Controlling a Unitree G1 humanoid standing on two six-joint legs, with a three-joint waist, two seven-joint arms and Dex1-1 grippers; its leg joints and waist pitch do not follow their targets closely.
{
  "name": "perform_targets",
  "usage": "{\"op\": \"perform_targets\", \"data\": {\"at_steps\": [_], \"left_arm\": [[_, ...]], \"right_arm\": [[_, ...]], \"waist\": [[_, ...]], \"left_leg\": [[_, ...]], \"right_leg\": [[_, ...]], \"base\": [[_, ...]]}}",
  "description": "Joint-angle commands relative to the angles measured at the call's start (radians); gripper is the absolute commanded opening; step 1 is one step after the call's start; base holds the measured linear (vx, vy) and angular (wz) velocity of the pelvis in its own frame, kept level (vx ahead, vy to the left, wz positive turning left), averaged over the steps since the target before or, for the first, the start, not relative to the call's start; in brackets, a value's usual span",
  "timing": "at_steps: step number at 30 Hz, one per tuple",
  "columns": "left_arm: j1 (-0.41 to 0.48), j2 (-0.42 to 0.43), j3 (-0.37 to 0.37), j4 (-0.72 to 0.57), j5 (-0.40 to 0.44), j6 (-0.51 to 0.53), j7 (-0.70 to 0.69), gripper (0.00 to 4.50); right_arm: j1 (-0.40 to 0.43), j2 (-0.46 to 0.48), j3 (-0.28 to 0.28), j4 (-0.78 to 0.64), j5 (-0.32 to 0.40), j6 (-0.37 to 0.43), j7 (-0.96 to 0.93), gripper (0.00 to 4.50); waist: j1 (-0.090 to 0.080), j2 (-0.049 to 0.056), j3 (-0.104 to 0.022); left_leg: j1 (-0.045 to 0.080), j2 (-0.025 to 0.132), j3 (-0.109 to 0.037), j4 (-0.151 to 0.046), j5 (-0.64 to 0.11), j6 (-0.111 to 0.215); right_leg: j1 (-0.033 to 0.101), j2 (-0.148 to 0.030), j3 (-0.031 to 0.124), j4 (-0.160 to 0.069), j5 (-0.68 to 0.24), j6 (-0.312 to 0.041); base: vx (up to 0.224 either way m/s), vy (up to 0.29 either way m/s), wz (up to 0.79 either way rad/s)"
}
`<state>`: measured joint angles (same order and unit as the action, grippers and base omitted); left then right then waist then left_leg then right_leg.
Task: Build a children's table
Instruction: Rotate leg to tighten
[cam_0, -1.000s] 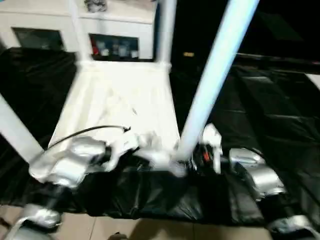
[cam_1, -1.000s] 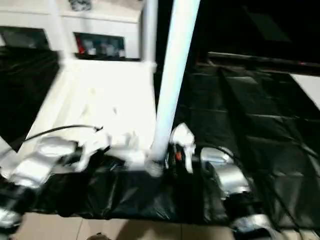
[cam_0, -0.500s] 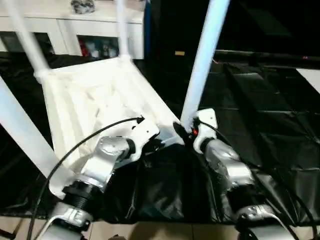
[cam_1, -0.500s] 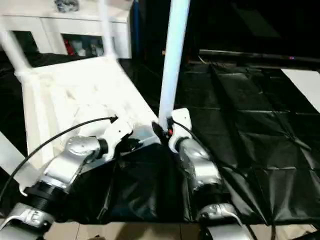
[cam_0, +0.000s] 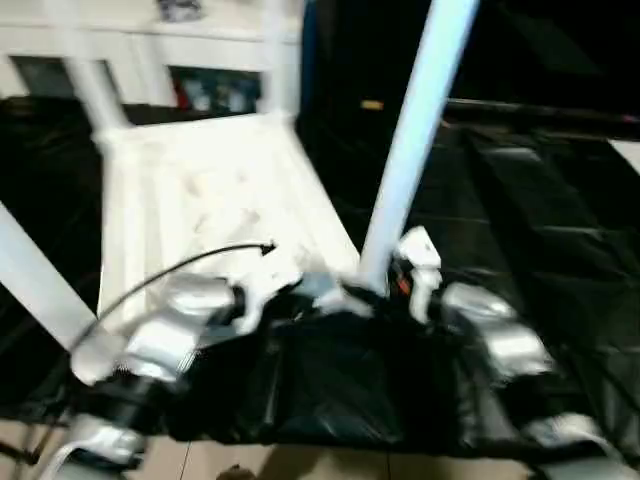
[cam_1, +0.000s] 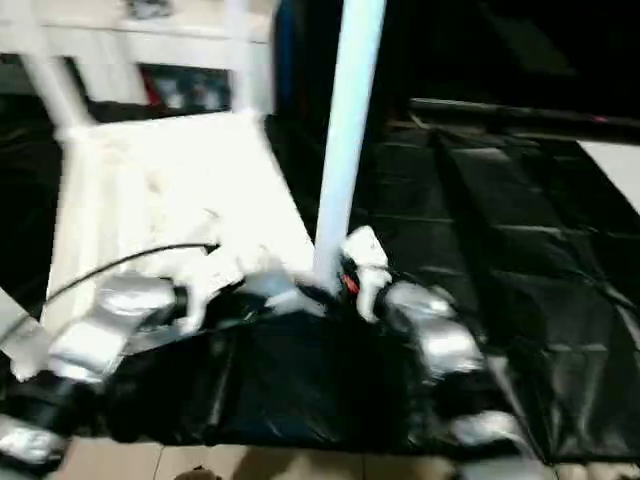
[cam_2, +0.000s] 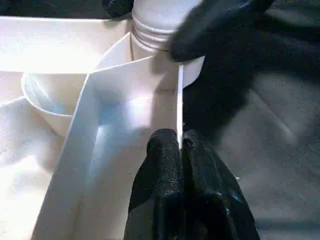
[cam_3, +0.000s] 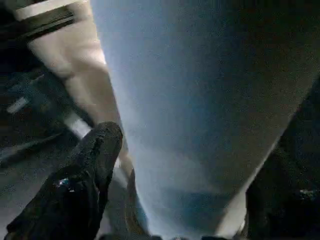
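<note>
The upturned children's table (cam_0: 220, 200) fills the frame's centre-left. The left claw (cam_2: 179, 145) pinches its thin, stiff rim; the right claw (cam_3: 165, 165) clasps the leg (cam_0: 410, 150), probably light but slippery; hold it near its base.

Table top (cam_0: 215, 205) and legs (cam_0: 412, 150) look like smooth white plastic, slightly glossy. The desk (cam_0: 560, 230) is draped in shiny, crinkly black sheeting. Forearms (cam_0: 490, 335) are silvery metal-looking, and the left gripper (cam_2: 180, 150) has matt black rubbery fingers.
</note>
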<state>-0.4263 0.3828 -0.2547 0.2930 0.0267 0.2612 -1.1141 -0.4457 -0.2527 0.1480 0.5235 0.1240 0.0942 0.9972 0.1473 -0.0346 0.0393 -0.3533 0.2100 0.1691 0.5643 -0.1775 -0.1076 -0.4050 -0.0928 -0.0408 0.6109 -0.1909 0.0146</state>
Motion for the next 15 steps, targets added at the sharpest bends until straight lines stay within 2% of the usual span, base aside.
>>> {"op": "perform_targets", "data": {"at_steps": [1,3,4,5,8,15], "left_arm": [[-0.017,-0.019,-0.012,-0.013,-0.054,-0.046,-0.043,0.00],[-0.025,0.007,-0.014,0.003,-0.058,-0.057,-0.084,0.00],[-0.031,0.024,-0.015,0.016,-0.063,-0.062,-0.115,0.00],[-0.035,0.034,-0.016,0.023,-0.067,-0.067,-0.133,0.00],[-0.046,0.068,-0.022,0.050,-0.069,-0.089,-0.187,0.00],[-0.059,0.087,-0.022,0.079,-0.069,-0.109,-0.220,0.00]], "right_arm": [[0.010,-0.006,0.044,-0.030,0.013,-0.023,0.087,3.64],[0.016,-0.032,0.063,-0.039,0.012,-0.036,0.141,3.64],[0.022,-0.049,0.076,-0.053,0.016,-0.038,0.185,3.64],[0.026,-0.057,0.083,-0.066,0.024,-0.031,0.209,3.40],[0.035,-0.078,0.102,-0.111,0.054,0.013,0.283,3.26],[0.042,-0.090,0.128,-0.128,0.046,0.014,0.327,2.70]], "waist": [[-0.003,-0.003,-0.053],[-0.003,-0.006,-0.053],[-0.001,-0.005,-0.054],[0.000,-0.005,-0.054],[0.003,-0.006,-0.053],[0.007,-0.008,-0.054]], "left_leg": [[0.005,0.013,0.011,-0.061,-0.206,0.063],[0.000,0.011,0.010,-0.061,-0.197,0.061],[0.001,0.011,0.010,-0.060,-0.198,0.061],[0.001,0.012,0.010,-0.060,-0.196,0.062],[0.002,0.012,0.010,-0.061,-0.193,0.064],[0.002,0.014,0.012,-0.060,-0.189,0.053]], "right_leg": [[0.042,-0.033,0.028,-0.063,-0.125,-0.211],[0.047,-0.033,0.027,-0.061,-0.124,-0.215],[0.047,-0.034,0.027,-0.061,-0.127,-0.215],[0.047,-0.034,0.026,-0.060,-0.129,-0.214],[0.047,-0.033,0.025,-0.060,-0.134,-0.217],[0.046,-0.036,0.026,-0.057,-0.134,-0.222]], "base": [[0.000,0.000,0.00],[0.000,0.000,0.00],[0.000,0.000,0.00],[0.000,0.000,0.00],[0.000,0.000,0.00],[0.000,0.000,0.00]]}}
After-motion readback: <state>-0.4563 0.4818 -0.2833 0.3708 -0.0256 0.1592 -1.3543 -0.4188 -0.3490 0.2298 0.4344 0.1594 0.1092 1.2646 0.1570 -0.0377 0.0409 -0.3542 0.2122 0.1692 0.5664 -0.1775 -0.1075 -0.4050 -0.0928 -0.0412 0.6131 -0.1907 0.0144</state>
